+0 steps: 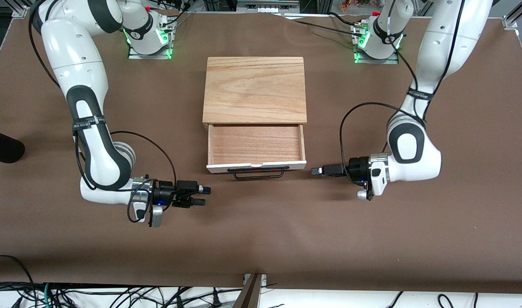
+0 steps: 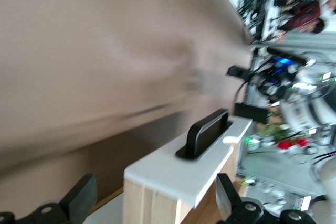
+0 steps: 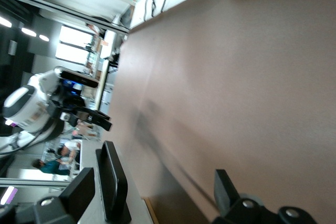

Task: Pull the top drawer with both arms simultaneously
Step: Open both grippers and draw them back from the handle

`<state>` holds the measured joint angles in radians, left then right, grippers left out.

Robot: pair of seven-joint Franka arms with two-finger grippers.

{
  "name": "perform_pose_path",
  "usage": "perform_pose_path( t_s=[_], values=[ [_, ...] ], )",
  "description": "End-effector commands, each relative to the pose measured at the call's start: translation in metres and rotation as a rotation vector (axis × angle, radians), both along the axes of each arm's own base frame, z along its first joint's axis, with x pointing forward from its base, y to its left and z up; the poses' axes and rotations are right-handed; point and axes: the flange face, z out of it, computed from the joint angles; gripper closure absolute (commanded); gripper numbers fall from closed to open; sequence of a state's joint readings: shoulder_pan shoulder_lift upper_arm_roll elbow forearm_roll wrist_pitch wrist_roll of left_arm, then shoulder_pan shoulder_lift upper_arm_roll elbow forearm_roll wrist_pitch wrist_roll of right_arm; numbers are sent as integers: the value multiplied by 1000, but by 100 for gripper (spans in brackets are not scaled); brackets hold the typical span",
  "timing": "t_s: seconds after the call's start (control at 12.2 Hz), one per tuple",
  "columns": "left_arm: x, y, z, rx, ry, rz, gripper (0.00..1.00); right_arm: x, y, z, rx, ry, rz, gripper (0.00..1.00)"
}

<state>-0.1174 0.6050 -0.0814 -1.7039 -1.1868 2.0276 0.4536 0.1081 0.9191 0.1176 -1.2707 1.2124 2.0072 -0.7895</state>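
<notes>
Top drawer pulled out, both grippers released and clear of its handle.

Nearest the front camera, the right gripper (image 1: 204, 195) hangs low over the table (image 1: 261, 239) toward the right arm's end, fingers spread wide with nothing between them. The left gripper (image 1: 315, 171) sits toward the left arm's end, just beside the corner of the drawer front, its fingers (image 2: 80, 195) parted and empty. Between the two, touching neither, the handle (image 1: 258, 173) juts from the white front panel of the top drawer (image 1: 256, 144), which stands open with its bare wood tray showing. Farther back, the cabinet (image 1: 255, 90) stands mid-table between the two arm bases.
</notes>
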Motion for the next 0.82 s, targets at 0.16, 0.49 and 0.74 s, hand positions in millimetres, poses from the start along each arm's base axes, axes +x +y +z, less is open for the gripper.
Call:
perform_pose_path(
  t_s=[0.16,0.49,0.74],
  values=[
    [-42,31,77,320,-48,-137,0,3,-24,41,-240,27,22,0],
    [-70,62,147,594,-36,-259,0,6,-56,71,-533,-21,73,0],
    [-72,105,182,783,-76,-324,0,9,-88,97,-798,-60,81,0]
  ],
)
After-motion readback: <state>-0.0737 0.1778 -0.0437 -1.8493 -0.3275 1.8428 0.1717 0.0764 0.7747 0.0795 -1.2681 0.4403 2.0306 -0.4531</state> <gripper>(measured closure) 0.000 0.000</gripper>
